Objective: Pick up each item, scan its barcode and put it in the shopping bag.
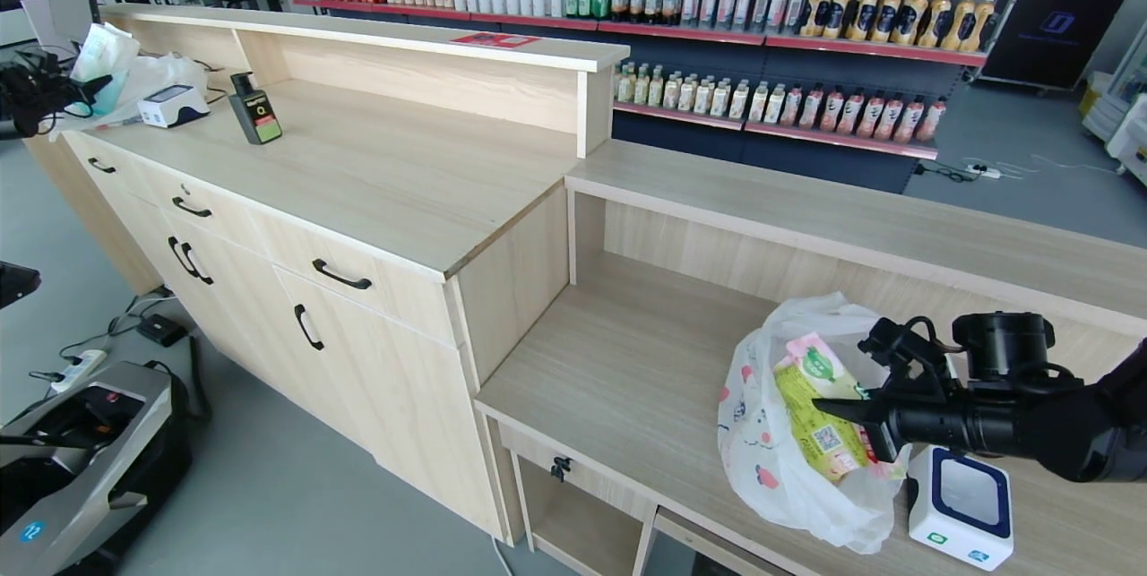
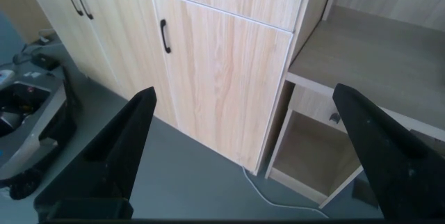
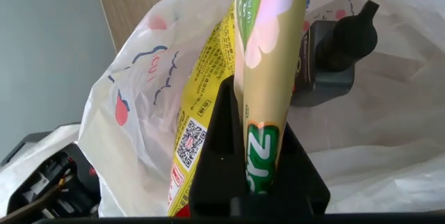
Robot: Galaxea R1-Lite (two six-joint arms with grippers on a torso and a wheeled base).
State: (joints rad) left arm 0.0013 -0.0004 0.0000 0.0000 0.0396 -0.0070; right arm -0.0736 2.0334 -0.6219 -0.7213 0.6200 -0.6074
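Snack packet [image 3: 268, 78], green, pink and gold, stands upright and edge-on inside the mouth of the shopping bag [image 1: 762, 468]. The right gripper [image 3: 259, 123] has it pinched: its two dark fingers [image 3: 221, 133] are closed against the packet's flat faces near its lower end.

Beside the held packet, within the bag, lies a yellow packet [image 3: 201, 113], together with a dark item with a black knob [image 3: 334, 50] whose kind cannot be told.

The bag, white plastic with small red and blue motifs, rests on the lower counter [image 1: 627, 361]. The scanner [image 1: 963, 504], a white box with a blue-framed window, stands just beside it.

The left gripper [image 2: 247, 147] hangs wide open and empty above the floor, before the cabinet doors [image 2: 215, 78].

Progress, as judged: at least one item is bagged, and the held packet is at its bagging step, with release remaining. Whether it was scanned, or whether more goods wait, cannot be told.

Labels: the yellow packet carries a square code patch and dense fine print. The held packet bears large green lettering, partly hidden by the fingers.
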